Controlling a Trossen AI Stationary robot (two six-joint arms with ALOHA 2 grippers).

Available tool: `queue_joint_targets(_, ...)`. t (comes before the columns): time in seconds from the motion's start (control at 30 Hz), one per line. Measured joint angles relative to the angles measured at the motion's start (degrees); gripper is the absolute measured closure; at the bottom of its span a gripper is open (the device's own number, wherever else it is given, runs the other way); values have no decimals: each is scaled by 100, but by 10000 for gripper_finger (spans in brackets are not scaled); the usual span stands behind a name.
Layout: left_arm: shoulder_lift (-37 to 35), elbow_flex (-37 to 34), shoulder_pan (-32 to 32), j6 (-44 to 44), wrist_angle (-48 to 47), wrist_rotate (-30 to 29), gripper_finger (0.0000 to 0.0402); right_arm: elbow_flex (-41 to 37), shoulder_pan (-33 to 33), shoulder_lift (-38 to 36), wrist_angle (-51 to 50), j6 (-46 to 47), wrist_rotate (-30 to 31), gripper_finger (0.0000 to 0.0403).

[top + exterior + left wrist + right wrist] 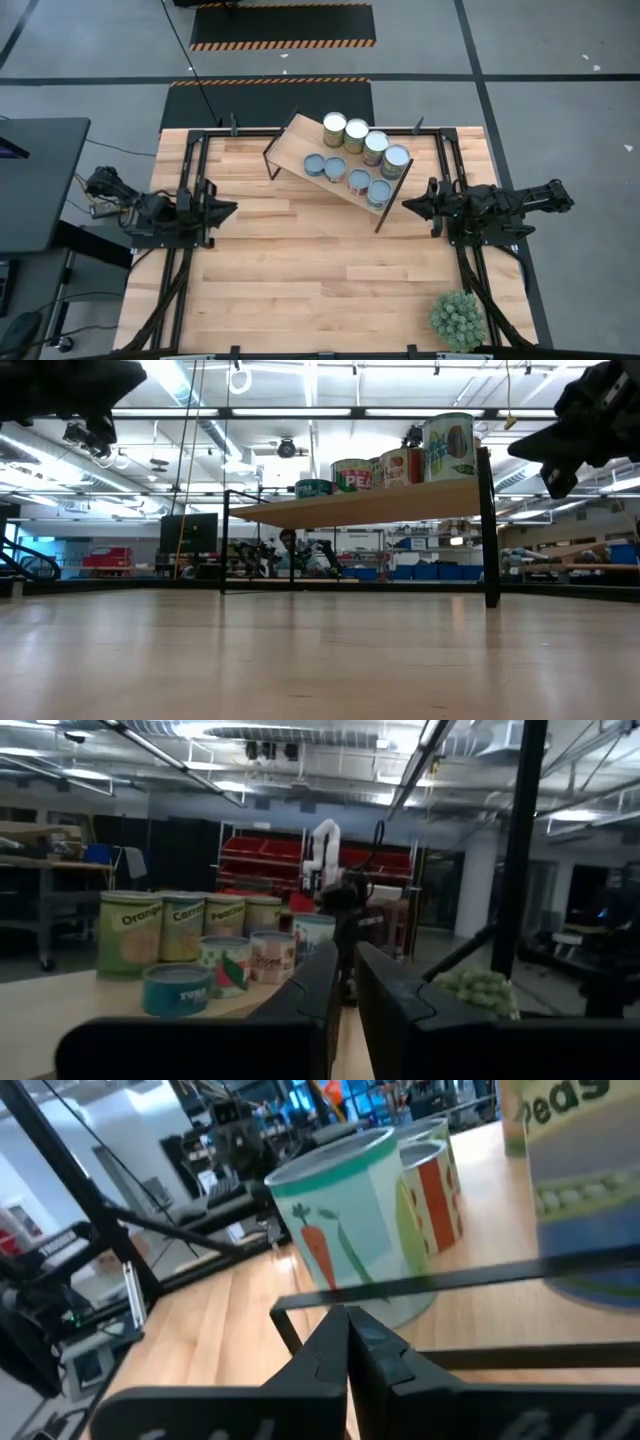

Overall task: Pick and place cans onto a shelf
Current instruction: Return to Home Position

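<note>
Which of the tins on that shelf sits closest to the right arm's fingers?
The tin at the right end of the front row on the shelf; the others lie farther from the right gripper.

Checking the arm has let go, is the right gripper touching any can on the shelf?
Apart. The high view shows the right gripper, shut, clear of the shelf, bare table between it and the nearest can.

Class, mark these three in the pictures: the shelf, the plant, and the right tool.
shelf (300, 150): high view, bare board left of the cans.
plant (458, 319): high view, middle of foliage.
right tool (408, 205): high view, shut tips.
</note>
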Motion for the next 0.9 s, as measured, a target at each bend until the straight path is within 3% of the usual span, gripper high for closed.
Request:
queue_joint_targets(0.27,-41,-65,-1,-489,-317,29,358,0,-7,2,11,-100,36,389)
queue_joint_targets(0.53,-28,-69,-6,-574,-1546,-81,358,0,-7,4,-28,-1352,-13,391)
queue_joint_targets(0.9,-28,-72,-6,-595,-1789,-85,359,0,-7,7,29,-1333,-14,387)
